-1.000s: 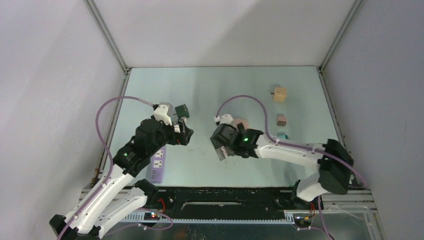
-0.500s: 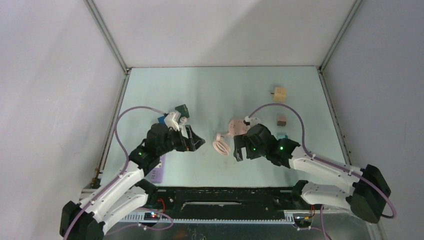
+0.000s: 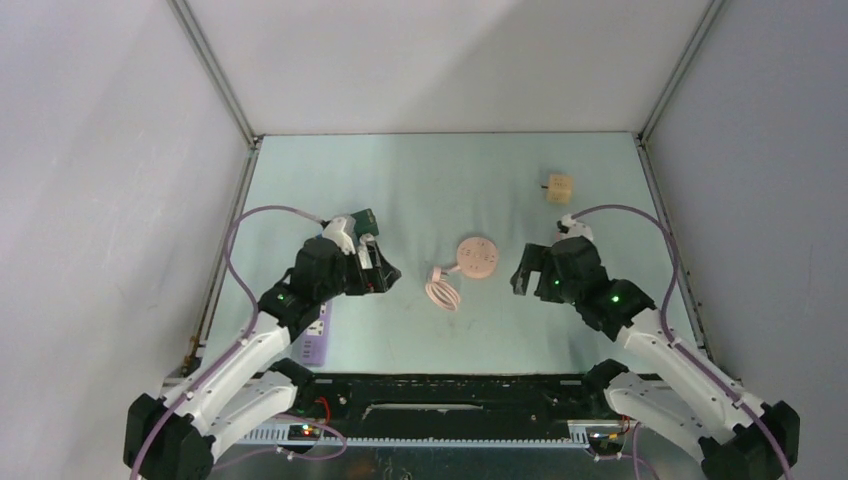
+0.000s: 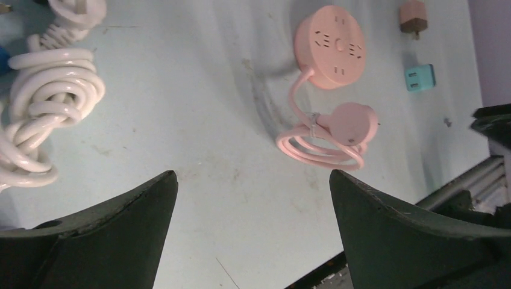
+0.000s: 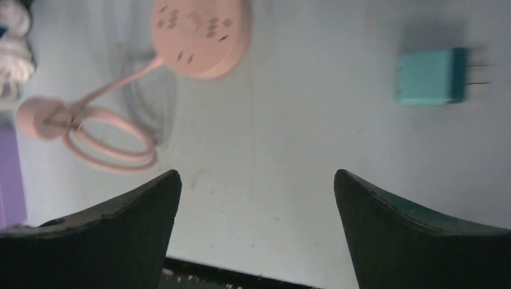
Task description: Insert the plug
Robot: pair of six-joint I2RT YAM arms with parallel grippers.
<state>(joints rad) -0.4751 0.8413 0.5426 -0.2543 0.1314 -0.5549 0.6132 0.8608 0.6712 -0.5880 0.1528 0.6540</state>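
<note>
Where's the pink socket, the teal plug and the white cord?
pink socket (image 4: 329, 47), left wrist view, top face
teal plug (image 5: 429, 76), right wrist view, its body
white cord (image 4: 54, 84), left wrist view, its coil

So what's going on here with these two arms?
Nothing is being held right now: the left gripper and the right gripper both hang open over the table. Between them lies a round pink socket with its coiled cord. A teal plug lies loose nearby, prongs bare, not yet inserted.

Pale green table (image 3: 440, 180) — pink round socket (image 3: 477, 257), coiled pink cord (image 3: 442, 293), teal adapter (image 5: 431, 76), purple strip (image 3: 312, 342)
</note>
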